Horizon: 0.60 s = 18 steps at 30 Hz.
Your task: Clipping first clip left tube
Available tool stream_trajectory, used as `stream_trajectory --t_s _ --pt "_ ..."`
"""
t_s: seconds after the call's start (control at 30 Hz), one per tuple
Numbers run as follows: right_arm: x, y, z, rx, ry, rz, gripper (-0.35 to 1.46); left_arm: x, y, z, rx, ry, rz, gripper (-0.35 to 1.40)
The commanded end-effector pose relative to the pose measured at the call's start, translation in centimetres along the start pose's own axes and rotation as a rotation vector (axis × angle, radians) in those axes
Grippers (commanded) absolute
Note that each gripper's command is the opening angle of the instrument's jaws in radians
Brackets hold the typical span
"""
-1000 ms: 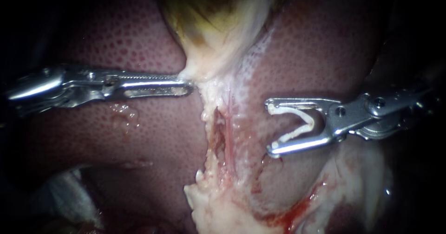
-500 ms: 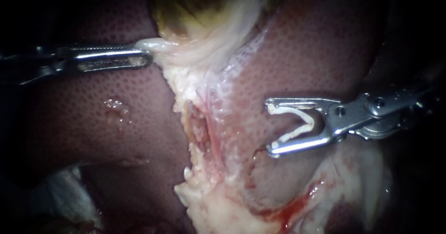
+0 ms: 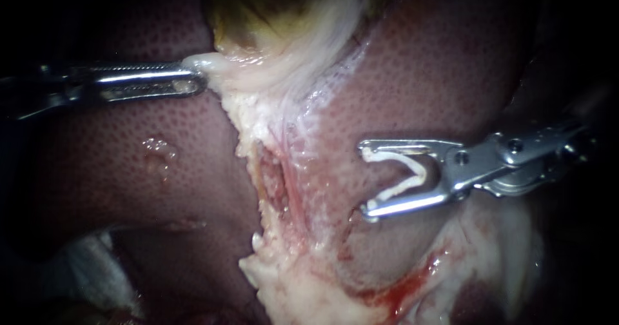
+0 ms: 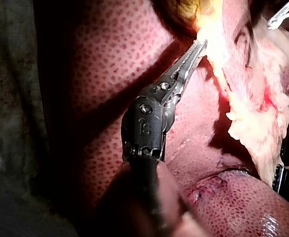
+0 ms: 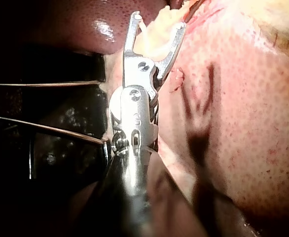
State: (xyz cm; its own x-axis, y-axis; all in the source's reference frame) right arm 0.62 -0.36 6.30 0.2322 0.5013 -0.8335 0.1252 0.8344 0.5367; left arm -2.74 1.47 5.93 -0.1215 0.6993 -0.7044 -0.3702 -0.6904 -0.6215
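Now the right instrument is edging in toward the dissected strip. Against the stippled surface beneath, its tips are sitting closer to the strip than half a second ago, and slightly lower. Its jaws are standing wide apart yet carrying the white clip, one leg seated along each jaw, with the mouth facing the strip. Nothing is lying inside the clip yet, so I am judging the approach as under way and the clipping as not yet done.

Nearest the camera, pale ragged tissue is fringing the strip's lower end, with a smear of blood beside it. Just beyond, a pinkish tube is running along the opened groove, near the clip's mouth but apart from it. Whether this is the left tube I cannot tell. Bare liver is lying between the tips and the tube, giving open room for a straight advance, though the lower jaw is riding close over that surface. Farther off, the left instrument is keeping its jaws clamped on the gallbladder at its pale lower fold, drawing it leftward as before and holding the strip stretched.
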Motion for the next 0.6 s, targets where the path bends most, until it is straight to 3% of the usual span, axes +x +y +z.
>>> stream_trajectory --t_s 0.03,0.4,0.6 --pt "-0.06 0.01 0.08 -0.001 -0.006 0.006 0.6 0.0 0.0 0.0 0.0 0.0 0.0 -0.35" --pt "-0.82 0.25 1.0 0.019 -0.039 0.062 0.6 0.0 0.03 0.0 0.003 0.0 0.0 -0.35" --pt "-1.02 0.32 1.31 0.027 -0.051 0.07 0.6 0.01 0.07 0.0 0.005 0.0 0.0 -0.35"
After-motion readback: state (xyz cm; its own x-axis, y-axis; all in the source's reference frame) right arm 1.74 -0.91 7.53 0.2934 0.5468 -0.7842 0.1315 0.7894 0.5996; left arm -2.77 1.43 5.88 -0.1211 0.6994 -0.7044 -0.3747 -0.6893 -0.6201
